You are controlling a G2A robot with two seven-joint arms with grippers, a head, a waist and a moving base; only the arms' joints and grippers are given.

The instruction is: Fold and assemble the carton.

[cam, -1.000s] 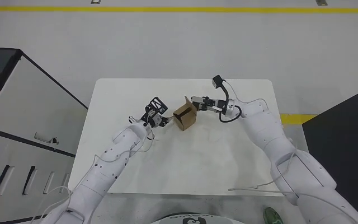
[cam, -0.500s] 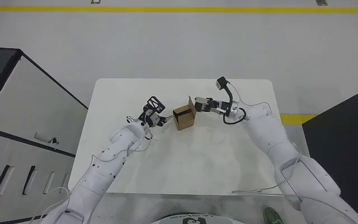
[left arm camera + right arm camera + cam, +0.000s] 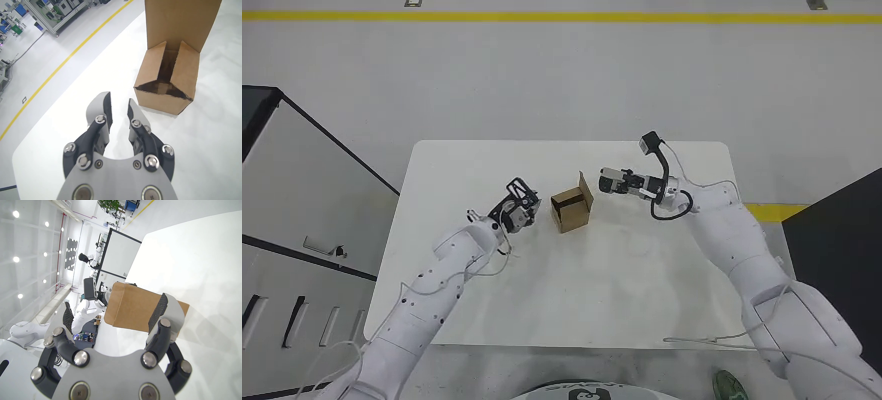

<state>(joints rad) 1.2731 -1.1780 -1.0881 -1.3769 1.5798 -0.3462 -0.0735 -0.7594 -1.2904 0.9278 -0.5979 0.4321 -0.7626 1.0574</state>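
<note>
light: bright, overhead | shadows: faint, soft | wrist-view edges: bowed

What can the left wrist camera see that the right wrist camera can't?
Left wrist view: the carton's open top, with two flaps folded in and the lid standing up, plus the left gripper, jaws open.
Right wrist view: the carton's plain outside, plus the right gripper, jaws wide open.
Both: the brown carton on the white table, with no jaws touching it.
</note>
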